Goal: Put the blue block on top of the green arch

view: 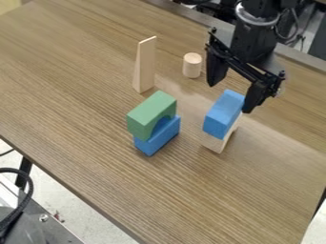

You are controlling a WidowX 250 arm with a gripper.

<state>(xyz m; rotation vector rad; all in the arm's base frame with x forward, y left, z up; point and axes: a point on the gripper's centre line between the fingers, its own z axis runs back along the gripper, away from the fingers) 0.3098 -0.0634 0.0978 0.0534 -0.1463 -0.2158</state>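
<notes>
Tool (229, 97) spread wide by the blue block (223, 114)
The blue block rests on a pale piece (216, 144), near the arch (150, 112); centre the grip across its width, then squeeze squarely without nudging the pale piece.

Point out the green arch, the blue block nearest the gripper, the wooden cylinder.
Green arch (151, 107): camera view, top face.
Blue block (224, 107): camera view, top face.
Wooden cylinder (191, 68): camera view, side.

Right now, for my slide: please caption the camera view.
Open black tool at a blue rectangular wooden block; green wooden arch atop another blue wooden block.
</notes>
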